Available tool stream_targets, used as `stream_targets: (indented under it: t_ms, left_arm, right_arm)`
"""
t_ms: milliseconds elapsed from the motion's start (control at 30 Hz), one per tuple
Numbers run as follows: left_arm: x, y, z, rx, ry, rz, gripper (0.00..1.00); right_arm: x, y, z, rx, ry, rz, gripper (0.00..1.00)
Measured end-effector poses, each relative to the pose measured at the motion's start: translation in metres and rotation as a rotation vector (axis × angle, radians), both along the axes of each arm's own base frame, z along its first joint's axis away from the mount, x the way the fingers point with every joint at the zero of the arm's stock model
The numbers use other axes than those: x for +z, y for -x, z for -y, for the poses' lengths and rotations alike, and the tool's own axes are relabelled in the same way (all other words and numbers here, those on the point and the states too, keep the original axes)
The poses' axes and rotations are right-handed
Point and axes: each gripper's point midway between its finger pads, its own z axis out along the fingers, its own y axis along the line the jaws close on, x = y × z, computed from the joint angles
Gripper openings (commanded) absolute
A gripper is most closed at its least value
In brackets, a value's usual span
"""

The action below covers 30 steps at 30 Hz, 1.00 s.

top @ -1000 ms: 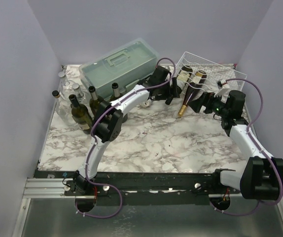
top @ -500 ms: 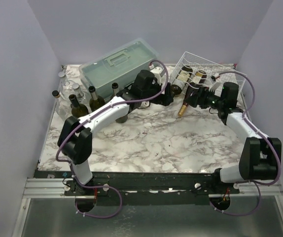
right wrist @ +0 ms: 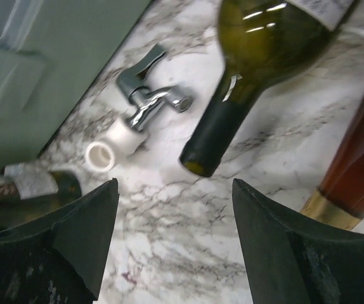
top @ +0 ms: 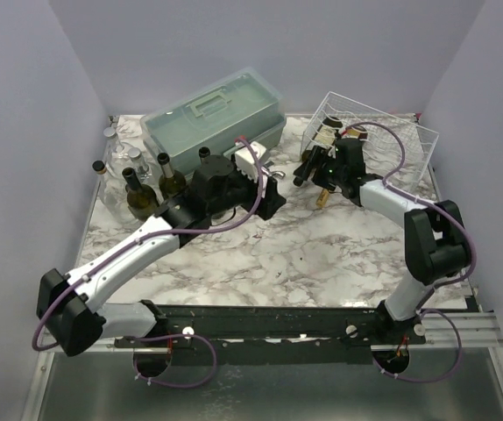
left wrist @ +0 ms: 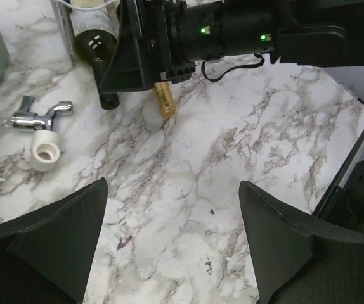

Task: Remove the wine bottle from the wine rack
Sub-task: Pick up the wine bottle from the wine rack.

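The white wire wine rack (top: 383,132) stands at the back right. A dark green wine bottle (top: 323,140) lies in it, neck pointing off the front; it also shows in the right wrist view (right wrist: 258,44) and the left wrist view (left wrist: 96,38). An amber bottle with a gold neck (top: 325,195) lies beside it (right wrist: 356,158). My right gripper (top: 306,171) is open, just in front of the green bottle's mouth (right wrist: 174,180), touching nothing. My left gripper (top: 273,197) is open over bare marble (left wrist: 172,182), nearer than the bottles.
A pale green toolbox (top: 212,118) stands at the back. Several upright bottles (top: 142,197) stand at the left. A chrome faucet with a white fitting (right wrist: 144,95) lies on the marble between the toolbox and the rack, also in the left wrist view (left wrist: 39,123).
My left arm has drawn back from the rack toward the table's middle. My right arm has swung left, bringing its gripper to the bottle necks at the rack's front.
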Motion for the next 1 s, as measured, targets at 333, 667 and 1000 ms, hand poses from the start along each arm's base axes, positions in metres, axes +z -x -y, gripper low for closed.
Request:
stream_targets:
  t_ms: [333,667,1000]
  left_arm:
    - [-0.01,0.025,-0.037,-0.004,-0.042,0.101,0.87]
    - [0.009,0.034,-0.045,-0.024,-0.035,0.195,0.88]
    - [-0.003,0.037,-0.053,-0.033,-0.079,0.228,0.88]
  right_arm:
    - [-0.046,-0.031,0.007,-0.229,0.015,-0.111,0.69]
    - [-0.061,-0.051,-0.005,-0.303,0.008,-0.13,0.54]
    - [-0.078,-0.061,-0.003,-0.372,-0.003,-0.148,0.48]
